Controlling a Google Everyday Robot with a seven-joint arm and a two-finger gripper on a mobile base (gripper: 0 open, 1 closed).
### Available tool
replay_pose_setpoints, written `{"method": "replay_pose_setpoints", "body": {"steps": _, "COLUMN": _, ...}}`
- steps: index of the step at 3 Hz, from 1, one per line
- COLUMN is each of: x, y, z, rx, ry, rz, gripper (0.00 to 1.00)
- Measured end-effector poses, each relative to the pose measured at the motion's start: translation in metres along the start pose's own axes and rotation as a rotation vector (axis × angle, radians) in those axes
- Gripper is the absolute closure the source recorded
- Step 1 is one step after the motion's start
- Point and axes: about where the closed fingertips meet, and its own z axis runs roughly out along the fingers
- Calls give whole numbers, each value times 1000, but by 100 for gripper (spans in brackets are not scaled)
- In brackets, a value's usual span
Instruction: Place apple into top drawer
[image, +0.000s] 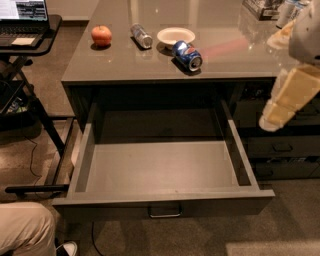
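The apple (101, 35) is small, round and red-orange. It sits on the grey countertop (125, 62) near its left edge. The top drawer (162, 197) is pulled fully open below the counter; it is wide, shallow and grey, with a small metal bar handle (165, 212), and nothing lies inside it. My gripper (274, 116) hangs on the cream-coloured arm at the right edge, beside the drawer's right wall and far from the apple.
A silver can (141, 36), a white bowl (175, 35) and a blue soda can (188, 55) on its side lie on the counter right of the apple. Narrower dark drawers (282, 147) are at the right. A laptop stand (27, 42) and a person's knee (22, 227) are at the left.
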Motion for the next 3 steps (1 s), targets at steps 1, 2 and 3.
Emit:
{"method": "replay_pose_setpoints", "body": {"steps": 1, "x": -57, "y": -30, "z": -13, "rx": 35, "ry": -192, "rz": 72, "gripper": 0}}
{"method": "replay_pose_setpoints", "body": {"steps": 2, "x": -57, "y": -30, "z": -13, "rx": 35, "ry": -192, "rz": 72, "gripper": 0}}
{"method": "replay_pose_setpoints", "body": {"steps": 3, "x": -66, "y": -33, "z": -5, "rx": 32, "ry": -181, "rz": 88, "gripper": 0}}
